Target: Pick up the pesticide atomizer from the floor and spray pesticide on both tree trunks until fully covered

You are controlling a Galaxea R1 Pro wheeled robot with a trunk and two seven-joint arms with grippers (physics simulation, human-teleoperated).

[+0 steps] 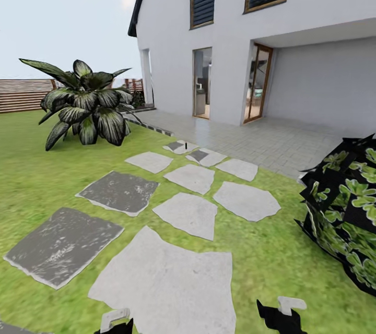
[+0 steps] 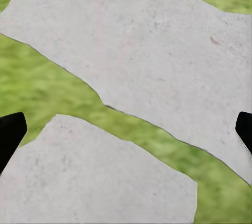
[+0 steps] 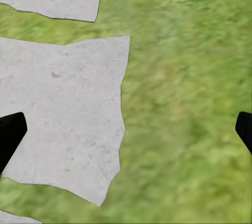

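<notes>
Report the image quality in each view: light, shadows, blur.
Head view: flat, even daylight with hardly any cast shadows; the house and stepping stones are sharp, while a tiny dark upright thing on a far stone is too small to identify. Left wrist view: slab slightly soft, no glare. Right wrist view: grass smeared and blurry, the fingers dark at the edges.

Small dark atomizer (image 1: pixel 186 143) upright on far paving stone (image 1: pixel 180 146).

Green lawn (image 1: pixel 42 177) with stepping stones (image 1: pixel 190 214) — white house (image 1: pixel 230 36), slatted fence (image 1: pixel 21 95).
</notes>
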